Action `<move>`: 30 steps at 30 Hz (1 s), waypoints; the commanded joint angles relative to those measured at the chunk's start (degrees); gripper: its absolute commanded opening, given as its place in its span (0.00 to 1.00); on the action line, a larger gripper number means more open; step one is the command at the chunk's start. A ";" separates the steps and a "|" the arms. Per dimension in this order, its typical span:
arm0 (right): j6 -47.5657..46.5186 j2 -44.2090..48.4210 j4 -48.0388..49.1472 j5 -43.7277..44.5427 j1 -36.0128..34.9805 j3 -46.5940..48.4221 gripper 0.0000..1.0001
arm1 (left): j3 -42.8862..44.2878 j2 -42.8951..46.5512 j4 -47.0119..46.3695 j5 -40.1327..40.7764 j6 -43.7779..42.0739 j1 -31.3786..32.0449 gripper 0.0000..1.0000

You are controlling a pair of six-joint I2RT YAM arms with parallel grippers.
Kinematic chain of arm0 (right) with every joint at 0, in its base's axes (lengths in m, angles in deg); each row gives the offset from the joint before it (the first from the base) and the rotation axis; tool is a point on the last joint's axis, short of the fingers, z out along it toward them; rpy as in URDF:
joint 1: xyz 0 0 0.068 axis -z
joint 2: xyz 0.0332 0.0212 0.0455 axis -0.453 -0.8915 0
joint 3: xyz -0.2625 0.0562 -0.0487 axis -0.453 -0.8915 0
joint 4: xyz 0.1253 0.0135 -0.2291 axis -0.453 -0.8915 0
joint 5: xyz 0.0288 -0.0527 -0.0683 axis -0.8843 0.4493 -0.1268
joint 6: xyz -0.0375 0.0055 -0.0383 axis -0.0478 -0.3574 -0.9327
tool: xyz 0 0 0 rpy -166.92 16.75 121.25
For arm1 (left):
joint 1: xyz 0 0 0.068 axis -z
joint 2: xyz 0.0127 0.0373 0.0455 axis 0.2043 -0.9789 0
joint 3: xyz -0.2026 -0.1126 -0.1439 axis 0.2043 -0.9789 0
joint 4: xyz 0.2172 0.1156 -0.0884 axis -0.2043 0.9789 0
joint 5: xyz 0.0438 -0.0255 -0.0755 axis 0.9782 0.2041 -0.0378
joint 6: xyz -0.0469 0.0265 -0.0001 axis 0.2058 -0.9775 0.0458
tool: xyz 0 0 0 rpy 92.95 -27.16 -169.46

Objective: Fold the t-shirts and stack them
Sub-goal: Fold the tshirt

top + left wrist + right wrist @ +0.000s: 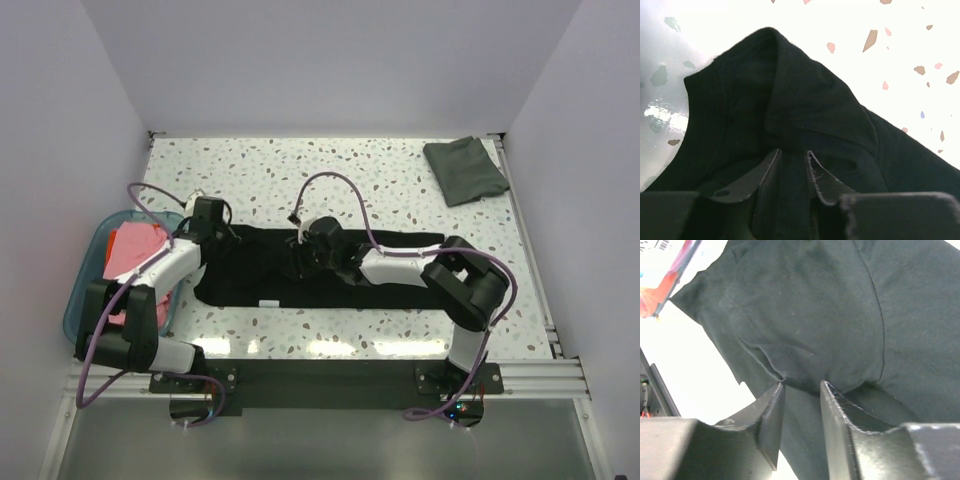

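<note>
Across the table's near middle lies the black shirt, folded into a long band. At its left end a tub holds a pink shirt and a red shirt. A grey-green shirt sits far right. The right gripper stands with jaws apart over a fold. The left gripper straddles the cloth, and I cannot tell whether it grips.

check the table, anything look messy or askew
The large black cloth t-shirt is rumpled in the middle, bunched into ridges rather than flat. The folded dark grey-green t-shirt sits tilted at the speckled table's far right corner.
</note>
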State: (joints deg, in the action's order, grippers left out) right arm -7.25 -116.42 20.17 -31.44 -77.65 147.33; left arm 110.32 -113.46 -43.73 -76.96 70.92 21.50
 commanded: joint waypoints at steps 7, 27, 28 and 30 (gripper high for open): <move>-3.86 10.35 -11.61 14.16 -0.17 2.42 0.45 | -1.52 1.59 -2.82 -1.63 1.03 6.79 0.23; 0.81 3.41 -40.28 35.99 20.40 3.83 0.48 | 7.43 -17.91 3.15 6.63 14.24 4.88 0.22; 0.98 2.88 -40.37 35.38 20.40 3.66 0.48 | 11.10 -21.15 3.77 6.81 13.36 4.35 0.21; 1.42 2.00 -39.85 32.40 20.31 2.35 0.47 | 15.25 -24.33 5.27 8.74 10.99 4.26 0.21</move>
State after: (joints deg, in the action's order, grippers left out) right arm -6.62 -113.28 -17.62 2.26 -56.80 151.09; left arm 121.88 -131.84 -42.44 -72.65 85.21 26.99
